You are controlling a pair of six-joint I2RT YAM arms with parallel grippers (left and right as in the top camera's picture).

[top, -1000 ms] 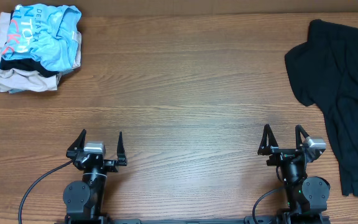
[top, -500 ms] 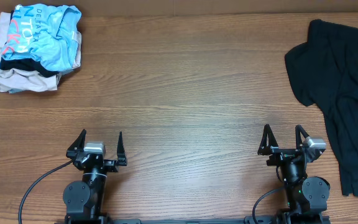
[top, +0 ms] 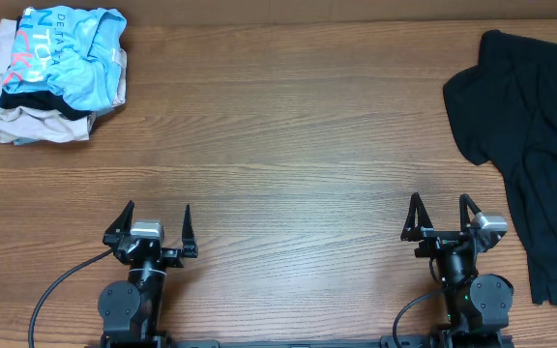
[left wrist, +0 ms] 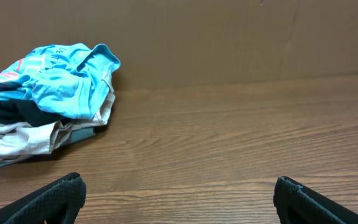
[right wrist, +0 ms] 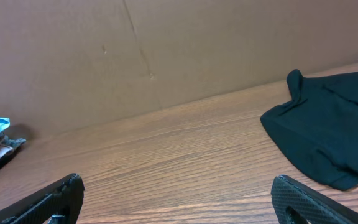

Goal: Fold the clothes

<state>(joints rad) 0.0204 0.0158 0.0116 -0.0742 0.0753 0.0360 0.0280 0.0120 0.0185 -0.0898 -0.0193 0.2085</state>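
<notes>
overhead and wrist views, opening of a folding cycle. the left end effector (top: pixel 158 209) and the right end effector (top: pixel 440 200) are shown at the near edge of the bench (top: pixel 288 126), each with its jaws spread wide and nothing held between them. the clothes are seen in two places, both apart from the fingertips. at the far left corner a heap is shown: the light blue t-shirt (top: pixel 75 48), bunched with red-pink lettering uppermost, is laid over a dark garment (top: pixel 29 100) and a beige garment (top: pixel 27 126). at the far right the black garment (top: pixel 525 126) is spread loosely and rumpled, with its near end reaching down beside the right arm. a cardboard wall (left wrist: pixel 229 37) is seen behind the bench in both wrist views.

the step in hand is judged to be the first reach. the black garment is probably best taken first, as it lies nearest an arm. a pinch on an outer edge, at a hem or shoulder, is advised rather than on a thick ridge of folds. the jaws should be lowered until the cloth edge is well between the pads, then closed, since a shallow grasp is liable to slip. the garment should then be drawn to the bare middle of the bench, within reach of both arms, and flattened before any fold is attempted.
</notes>
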